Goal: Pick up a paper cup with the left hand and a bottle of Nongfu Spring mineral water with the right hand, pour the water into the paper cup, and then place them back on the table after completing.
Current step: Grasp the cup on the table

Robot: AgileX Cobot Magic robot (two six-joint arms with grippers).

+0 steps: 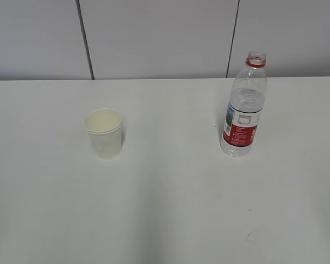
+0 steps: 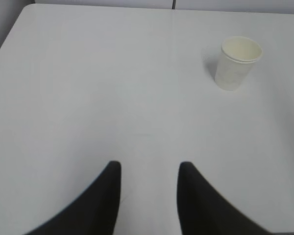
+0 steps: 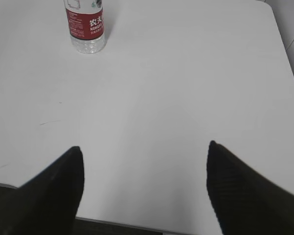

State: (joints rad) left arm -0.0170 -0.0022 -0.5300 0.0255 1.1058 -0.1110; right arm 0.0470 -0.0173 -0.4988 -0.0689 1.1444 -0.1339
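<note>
The table (image 1: 165, 209) fills most of what I see: a broad, flat, matte white top, running back to a pale grey panelled wall (image 1: 154, 33) split by dark vertical seams.

On my right side of the exterior view stands the bottle (image 1: 243, 107), upright, its long axis vertical and its mouth pointing straight up. It is clear, ribbed plastic with a red neck ring, no cap on it, and a red and white label wrapped round the lower body. The water (image 1: 245, 98) inside is colourless and reaches up to about the shoulder. From the right wrist view I see only its lower part (image 3: 85, 27), near the top left corner, with white characters on the red label.

Well apart from it, to the left, sits the paper cup (image 1: 104, 133), also upright, mouth up, a short tapered cylinder of off-white paper with a rolled rim. In the left wrist view it stands at the upper right (image 2: 236, 62).

The right hand (image 3: 144, 186) hangs well above the table, its black, finely textured fingers (image 3: 237, 188) spread wide, holding nothing. The left hand (image 2: 149, 193) has its smooth black fingers (image 2: 105, 196) parted only moderately, with bare table between them, and grips nothing.
</note>
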